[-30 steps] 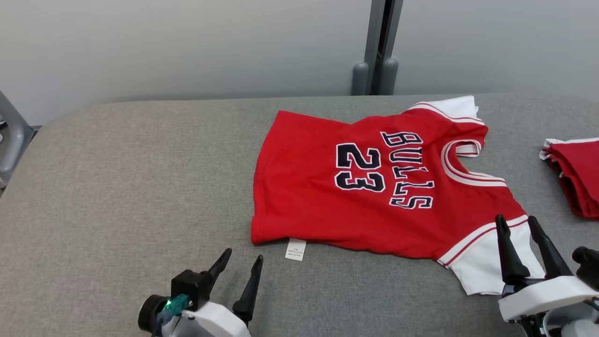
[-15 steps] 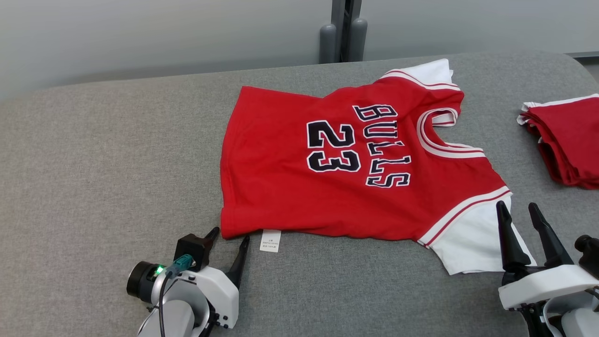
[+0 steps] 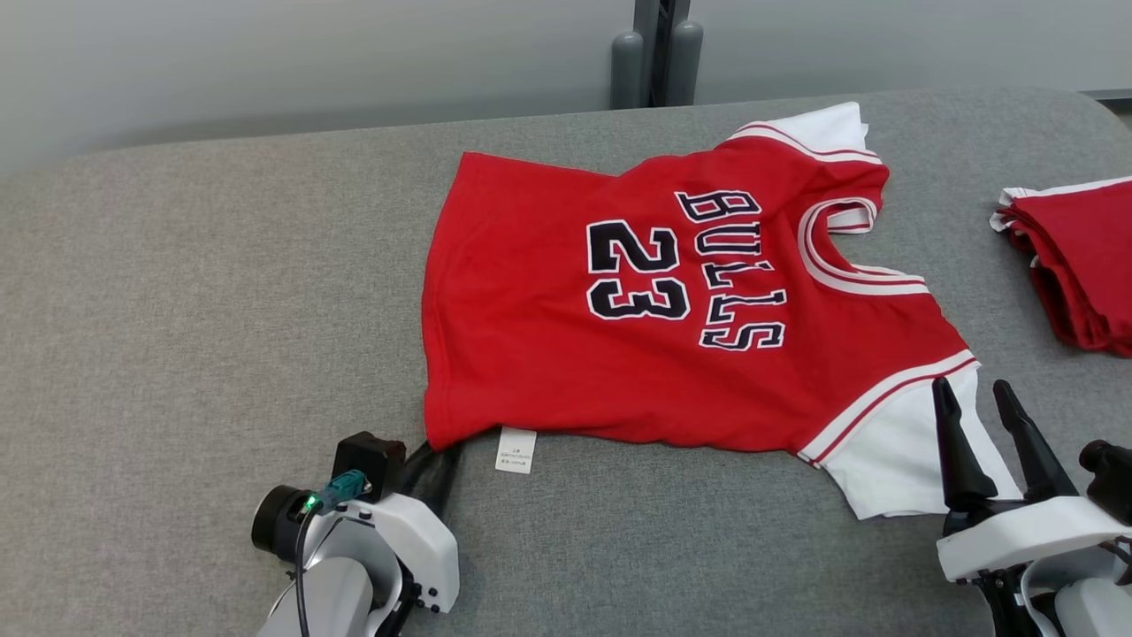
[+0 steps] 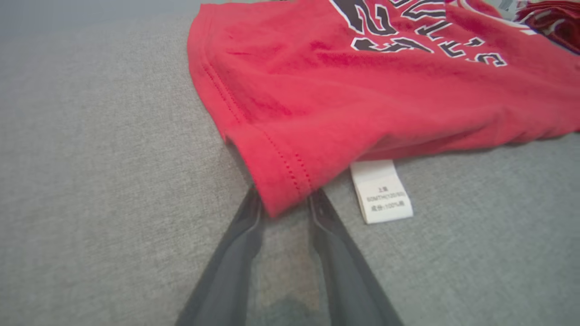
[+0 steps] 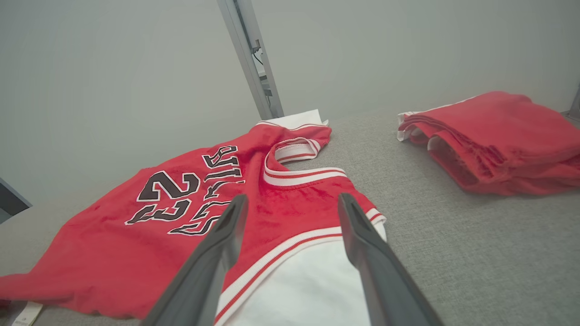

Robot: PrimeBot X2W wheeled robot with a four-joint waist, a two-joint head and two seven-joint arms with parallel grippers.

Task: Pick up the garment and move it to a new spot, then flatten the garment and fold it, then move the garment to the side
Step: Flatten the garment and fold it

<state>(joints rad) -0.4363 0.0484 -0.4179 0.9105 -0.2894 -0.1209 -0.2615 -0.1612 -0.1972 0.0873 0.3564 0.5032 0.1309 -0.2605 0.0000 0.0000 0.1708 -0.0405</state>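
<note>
Lying print side up on the grey worktop, the garment is a red jersey with "BULLS" and "23" in dark letters edged in white. It is spread nearly flat, a little right of the worktop's middle. Its hem faces the left edge and its striped neckline faces the right edge. One white sleeve reaches toward the far edge, and the other white sleeve lies toward the near edge. A small white label pokes out from under the near side of the cloth, flat on the worktop just beside the near hem corner.

At that corner sits the left gripper, low over the worktop by the near edge. Seen from the left wrist, its two dark fingers run up either side of the corner, drawn fairly close together. The red cloth drapes over their tips, and I cannot tell whether they actually pinch it.

The right gripper stands toward the worktop's near right corner, its fingers spread well apart and grasping nothing. The near white sleeve and its red-and-white band show between them.

Further out, a folded stack of red cloth with white trim rests at the right edge, well apart from the jersey. Behind the far edge a grey post rises against a pale wall.
</note>
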